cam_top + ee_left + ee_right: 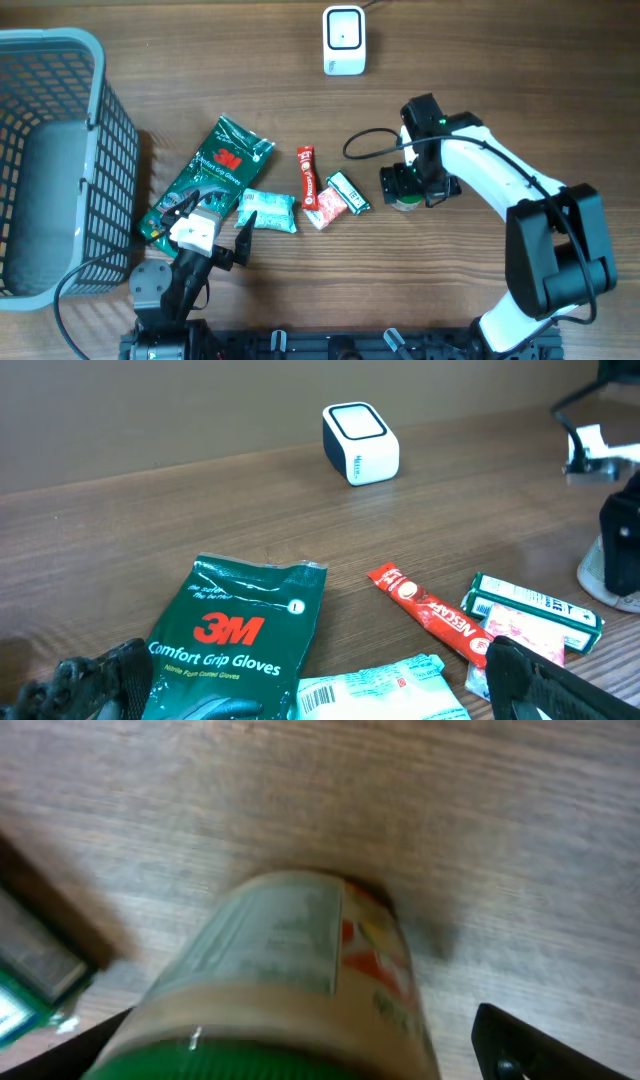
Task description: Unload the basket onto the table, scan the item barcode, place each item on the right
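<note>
**Jar under my right pincer, scanner off toward the far edge**

The bench (pixel 520 80) carries everything. The basket (pixel 100 60) fills its left end and has no part in this move. My right pincer (pixel 407 192) hangs right of the bench's centre, directly over the jar (pixel 290 970). Its fingers (pixel 530 1040) are spread, one on each side of the jar. On one side I see bare wood between finger and jar, so I judge that I am straddling it, not pinching it.

The jar stands upright. Its long axis points up at my wrist and its green lid is nearest me. The label wraps the side wall, and I cannot make out a barcode on it.

The scanner (pixel 343 40) sits at the middle of the far edge, well apart from the jar, beyond it and a little to my left. So the carry runs away from me and slightly leftward. I judge the jar will need tipping so its side wall faces the scanner's window.

My left pincer (pixel 212 218) is also spread and empty, high over the gloves packet (pixel 215 165) near the front-left. It is far from the jar, so my right arm is the nearer one.
</note>
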